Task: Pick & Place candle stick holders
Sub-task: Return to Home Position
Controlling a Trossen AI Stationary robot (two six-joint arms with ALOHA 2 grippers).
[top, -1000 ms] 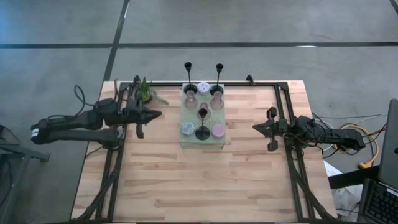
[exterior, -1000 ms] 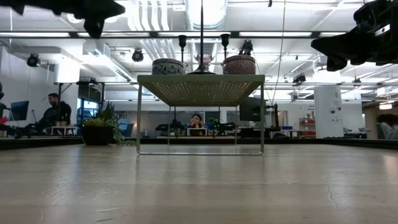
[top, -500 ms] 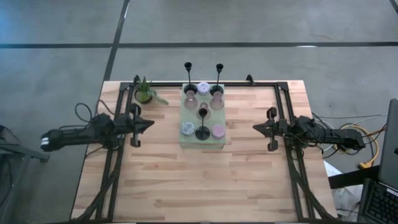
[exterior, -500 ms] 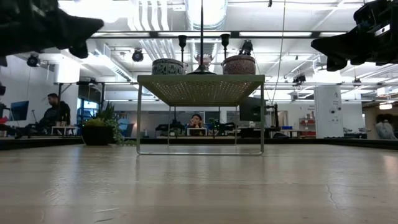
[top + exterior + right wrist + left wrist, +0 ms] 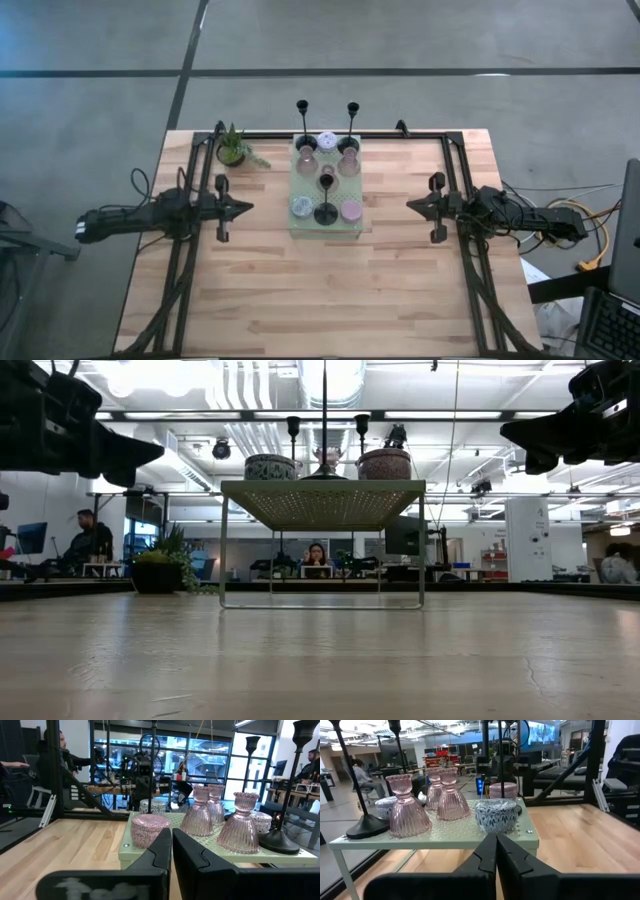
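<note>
A small green potted plant [image 5: 233, 148] stands near the far left corner of the wooden tabletop [image 5: 330, 290]. A pale green perforated stand [image 5: 325, 231] on thin legs sits mid-table, toward the far edge. Beyond the table, a seated person [image 5: 87, 542] shows in the room.

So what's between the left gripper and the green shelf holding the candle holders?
Only bare wooden table lies between the left gripper and the shelf; the high view shows nothing standing on that stretch.
</note>
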